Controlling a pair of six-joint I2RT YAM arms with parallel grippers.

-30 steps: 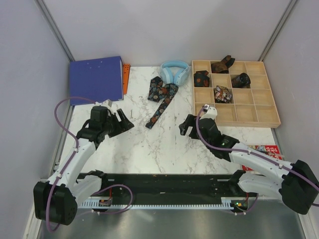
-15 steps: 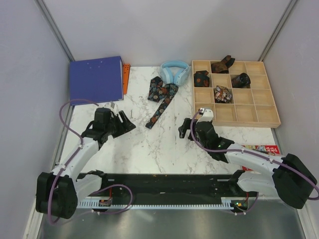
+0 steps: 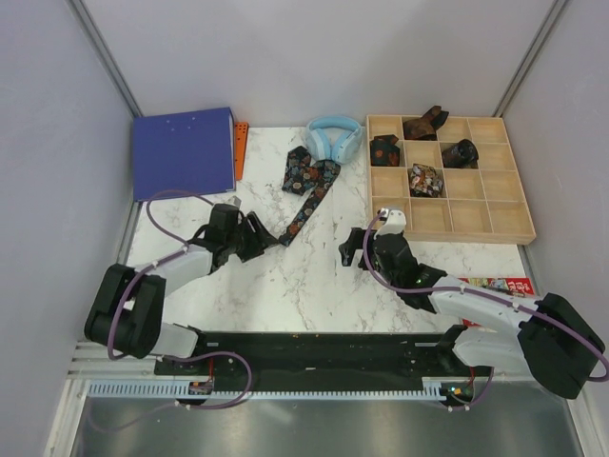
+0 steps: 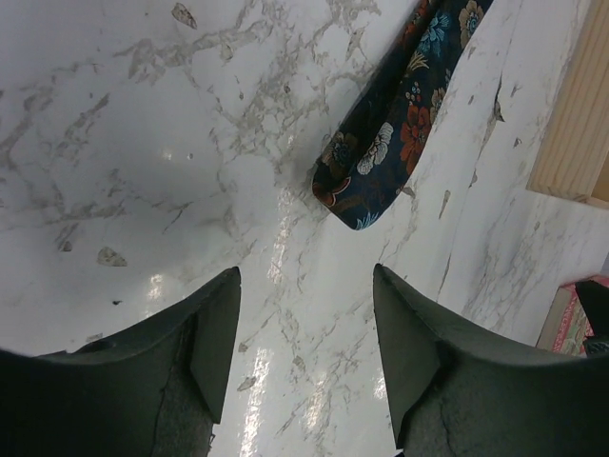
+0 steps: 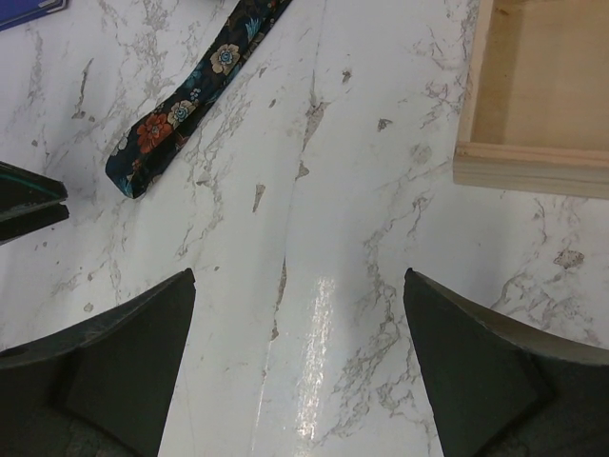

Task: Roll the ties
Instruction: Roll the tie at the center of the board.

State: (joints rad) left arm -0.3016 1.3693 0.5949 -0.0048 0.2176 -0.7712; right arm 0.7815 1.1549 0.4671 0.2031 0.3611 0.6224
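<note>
The loose tie (image 3: 306, 190) lies flat on the marble table (image 3: 285, 286). It is a long, narrow strip of dark, soft fabric with a small flower print. Its wide part is just beside the light-blue headphones (image 3: 333, 138), and its narrow end (image 4: 366, 181) points toward the arms. Other ties sit as rolled bundles (image 3: 425, 179) in separate compartments of the wooden tray (image 3: 447, 231).

The left gripper (image 4: 304, 286) is low and near the narrow end, with its jaws apart and nothing between them. The right gripper (image 5: 300, 286) is over bare marble between the strip and the tray, also spread wide and empty.

The step in hand seems to be taking the narrow end. The cloth is thin and the stone is smooth and glossy, so I think the fingers should come very low and pinch only the rounded tip. The other gripper could press the strip so that it does not slide. The first turn should be tight and straight, because limp fabric easily rolls crooked.
</note>
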